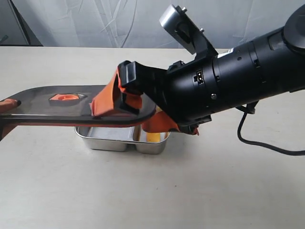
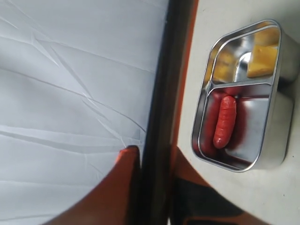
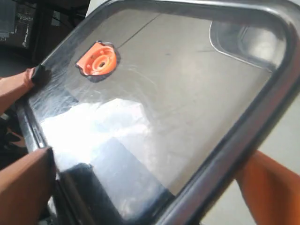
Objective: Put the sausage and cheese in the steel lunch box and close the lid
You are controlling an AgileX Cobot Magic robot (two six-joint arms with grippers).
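The dark translucent lid (image 1: 71, 107) hangs level well above the steel lunch box (image 1: 107, 143), with its orange valve tab (image 1: 64, 98) facing up. My right gripper (image 1: 131, 112) is open at the lid's right end, and my left gripper (image 1: 5, 109) is shut on its left end. In the left wrist view the lid (image 2: 164, 70) shows edge-on between the left gripper's (image 2: 157, 157) orange fingers. The sausage (image 2: 225, 122) lies in the wide compartment of the lunch box (image 2: 274, 140) and the cheese (image 2: 262, 61) in the narrow one. In the exterior view only the cheese (image 1: 153, 137) shows; the sausage is hidden. The right gripper (image 3: 145, 187) is not clamping the lid (image 3: 178, 93).
The lunch box stands on a pale table (image 1: 143, 191) with a white cloth backdrop (image 1: 95, 24) behind. A black cable (image 1: 267, 145) trails over the table at the right, under the right arm (image 1: 248, 71).
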